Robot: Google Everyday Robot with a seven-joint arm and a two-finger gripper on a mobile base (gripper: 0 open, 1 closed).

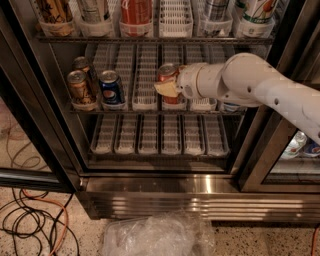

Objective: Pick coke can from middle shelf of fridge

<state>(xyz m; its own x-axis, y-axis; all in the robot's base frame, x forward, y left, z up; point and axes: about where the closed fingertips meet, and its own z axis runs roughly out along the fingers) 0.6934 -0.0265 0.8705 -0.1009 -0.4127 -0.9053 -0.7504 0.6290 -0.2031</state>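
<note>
The coke can (pixel 168 75), red with a silver top, is held just above a white lane tray at the front of the middle shelf (pixel 145 111) of the fridge (pixel 150 187). My gripper (pixel 169 88) reaches in from the right on the white arm (pixel 250 82) and is shut on the coke can. A tan finger pad (pixel 165 89) lies across the can's lower front. The can's lower half is partly hidden behind the gripper.
A blue Pepsi can (pixel 111 88) and two brown-gold cans (pixel 80 87) stand at the left of the same shelf. Bottles and cans fill the shelf above (pixel 135 12). The lower shelf holds shorter white trays (pixel 160 134). A plastic bag (pixel 155 235) and cables (pixel 30 225) lie on the floor.
</note>
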